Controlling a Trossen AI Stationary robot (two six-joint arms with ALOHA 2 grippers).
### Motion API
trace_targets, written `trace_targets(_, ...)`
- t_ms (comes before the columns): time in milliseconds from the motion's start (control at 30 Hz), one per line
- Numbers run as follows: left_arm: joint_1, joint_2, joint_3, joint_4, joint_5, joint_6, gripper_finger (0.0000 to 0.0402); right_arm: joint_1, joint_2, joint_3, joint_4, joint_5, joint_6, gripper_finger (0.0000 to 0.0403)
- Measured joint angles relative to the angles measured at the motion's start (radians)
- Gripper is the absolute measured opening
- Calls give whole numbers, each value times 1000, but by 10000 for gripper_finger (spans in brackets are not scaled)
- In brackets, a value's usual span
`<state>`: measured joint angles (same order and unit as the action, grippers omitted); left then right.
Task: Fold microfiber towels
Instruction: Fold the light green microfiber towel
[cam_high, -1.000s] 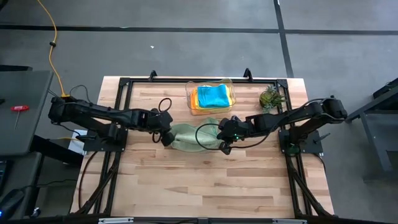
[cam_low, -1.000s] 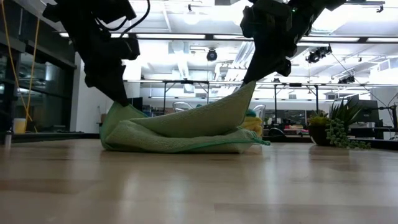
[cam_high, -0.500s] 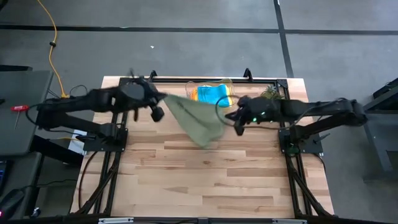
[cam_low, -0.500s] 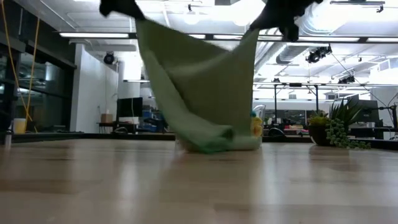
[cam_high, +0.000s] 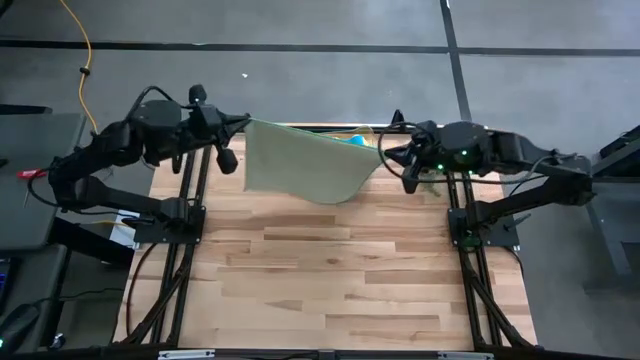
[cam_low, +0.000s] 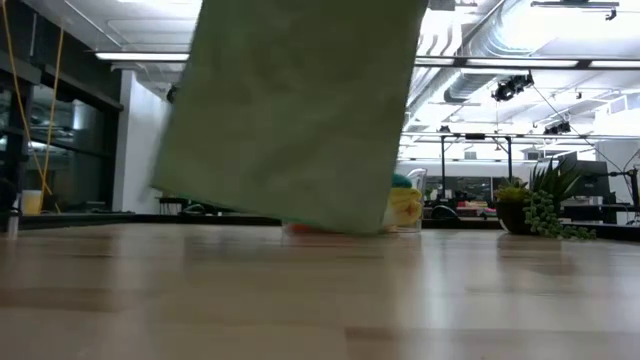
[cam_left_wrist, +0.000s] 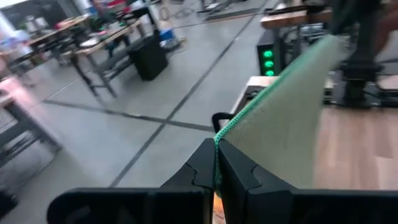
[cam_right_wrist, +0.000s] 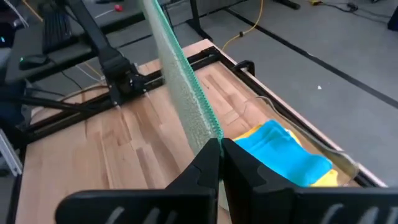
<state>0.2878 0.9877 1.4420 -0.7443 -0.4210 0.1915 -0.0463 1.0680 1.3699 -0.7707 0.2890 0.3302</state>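
Above the table's far edge, a soft light-green microfiber towel (cam_high: 300, 162) hangs stretched between the left gripper (cam_high: 243, 124) and right gripper (cam_high: 377, 152), each pinched closed on a top corner. A thin corner grip could slip, dropping the towel crumpled.

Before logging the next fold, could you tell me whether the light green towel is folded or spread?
Spread: the light green towel hangs open between the left pincer and right pincer.

The green towel (cam_low: 290, 110) runs off the low view's top edge. It hides most of the clear bin (cam_high: 362, 133). The room in the left wrist view is blurred.
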Motion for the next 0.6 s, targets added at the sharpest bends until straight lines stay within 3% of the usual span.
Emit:
trace_targets(133,0,-6,7,-53,108,-24,0,1,0,61,-72,-12,-18,0)
trace_targets(267,-11,3,-6,-145,191,-102,0,5,1,59,-88,-102,-8,0)
trace_targets(600,-251,15,-209,-217,206,-387,0,192,115,39,-201,-189,95,0)
